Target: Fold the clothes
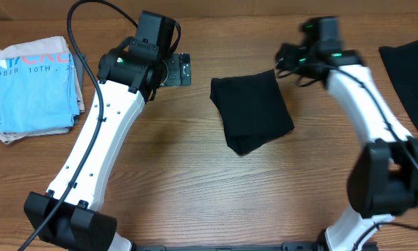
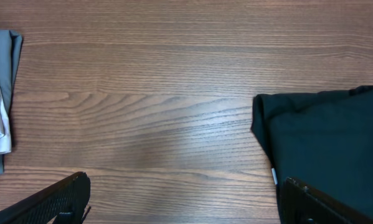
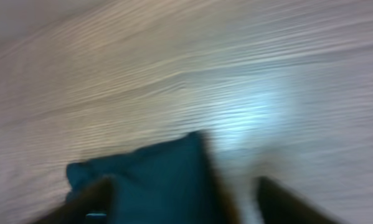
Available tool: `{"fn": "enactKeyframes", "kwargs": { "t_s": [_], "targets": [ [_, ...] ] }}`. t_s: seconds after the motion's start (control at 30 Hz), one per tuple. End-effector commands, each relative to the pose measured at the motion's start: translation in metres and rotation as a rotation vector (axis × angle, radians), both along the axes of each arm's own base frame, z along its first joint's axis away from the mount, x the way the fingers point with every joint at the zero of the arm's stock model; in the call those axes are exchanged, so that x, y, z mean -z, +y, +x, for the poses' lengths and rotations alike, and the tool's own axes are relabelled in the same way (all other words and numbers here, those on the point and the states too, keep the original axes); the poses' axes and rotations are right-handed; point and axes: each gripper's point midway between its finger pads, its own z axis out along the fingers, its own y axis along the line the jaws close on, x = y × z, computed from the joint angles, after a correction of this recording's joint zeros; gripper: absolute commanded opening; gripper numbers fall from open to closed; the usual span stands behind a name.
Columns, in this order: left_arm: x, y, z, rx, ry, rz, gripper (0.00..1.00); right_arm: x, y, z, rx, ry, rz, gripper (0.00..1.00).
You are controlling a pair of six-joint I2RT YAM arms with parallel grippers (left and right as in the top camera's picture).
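Right gripper (image 3: 186, 200) released, spread over corner of folded black T-shirt (image 1: 251, 111).

Open tabletop (image 1: 195, 181) lies before the folded black T-shirt (image 1: 250, 111); the blue shirt stack (image 1: 34, 87) blocks far left.

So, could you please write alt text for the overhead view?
A folded black garment lies on a wooden table between the left arm and right arm. A folded light-blue T-shirt sits far left, more black fabric far right.

Lt-blue printed tee (image 1: 31, 84) folded on beige cloth (image 1: 38, 130), wood table (image 1: 195, 181) left side.
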Motion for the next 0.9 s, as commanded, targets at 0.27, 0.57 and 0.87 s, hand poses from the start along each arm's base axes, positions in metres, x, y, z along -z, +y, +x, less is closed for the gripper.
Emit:
{"fn": "enactKeyframes", "kwargs": {
  "t_s": [0.27,0.57,0.87],
  "targets": [
    [-0.011,-0.002,0.021,-0.013,-0.093,-0.015,1.00,0.013,-0.082,-0.037,0.176,0.166,-0.036,1.00],
    [-0.003,-0.065,0.034,0.273,-0.110,-0.160,0.91,0.013,-0.084,-0.037,0.179,0.166,-0.036,1.00],
    [0.091,-0.117,0.043,0.644,-0.011,0.066,0.92,0.013,-0.084,-0.037,0.179,0.166,-0.036,1.00]
  ]
}}
